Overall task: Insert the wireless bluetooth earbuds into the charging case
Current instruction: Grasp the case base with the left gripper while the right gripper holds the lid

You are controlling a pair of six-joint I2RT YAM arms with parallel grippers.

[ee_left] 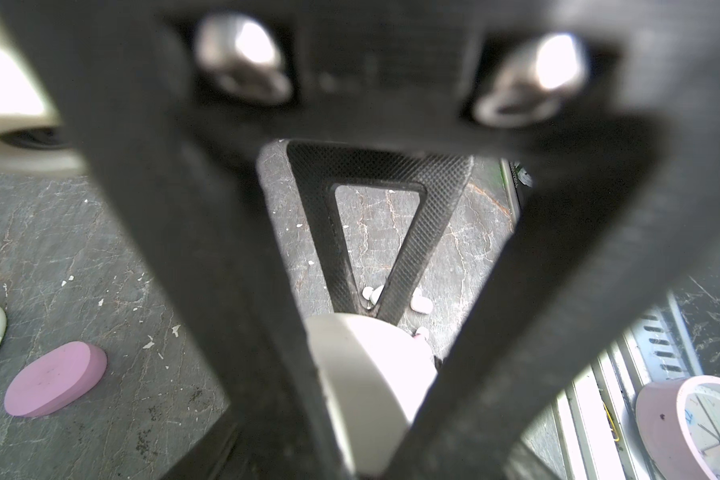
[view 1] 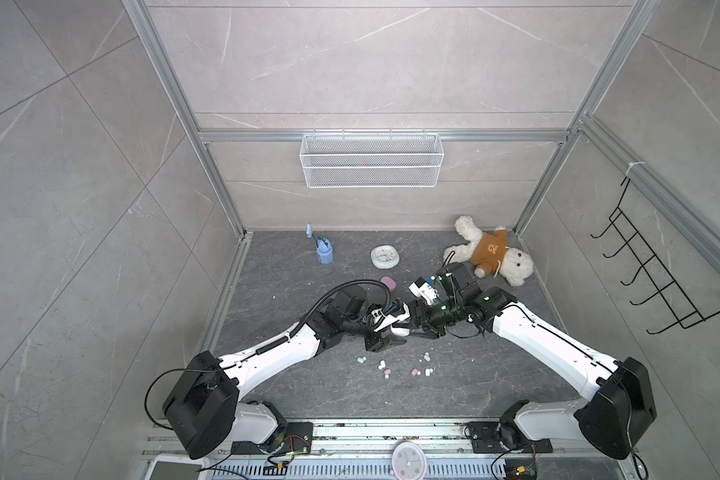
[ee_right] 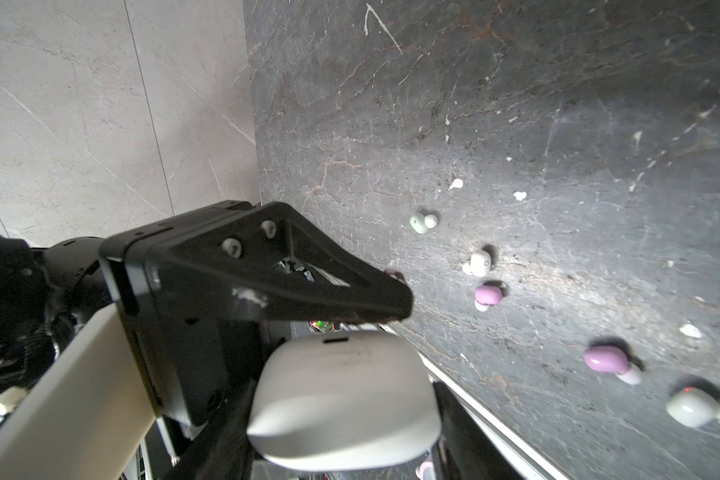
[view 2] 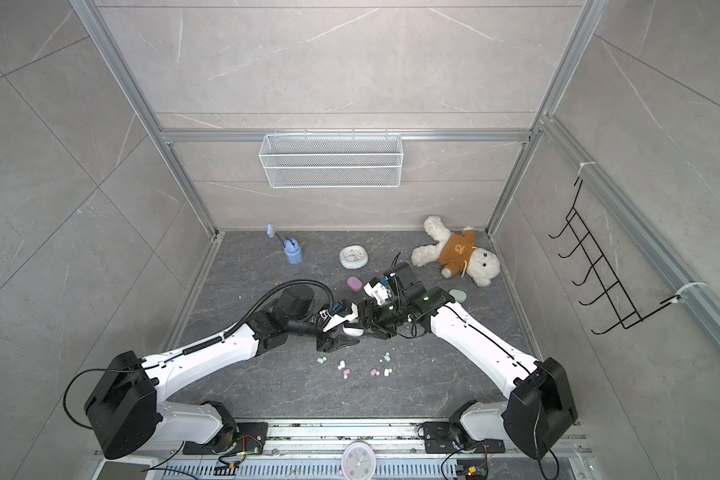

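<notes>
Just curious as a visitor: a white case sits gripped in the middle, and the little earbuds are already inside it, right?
Not quite: the white case is gripped in the middle, but the earbuds lie loose on the dark table near it, as both top views show.

We can read two numbers on the pink clock (ee_left: 695, 428) in the left wrist view: a 3 in a green spot and a blue 12. In both top views the pink clock (view 1: 408, 460) (view 2: 358, 459) and the white clock (view 1: 385, 256) are too small for us to read. The teddy bear (view 1: 489, 249) has a bear face on its shirt.
</notes>
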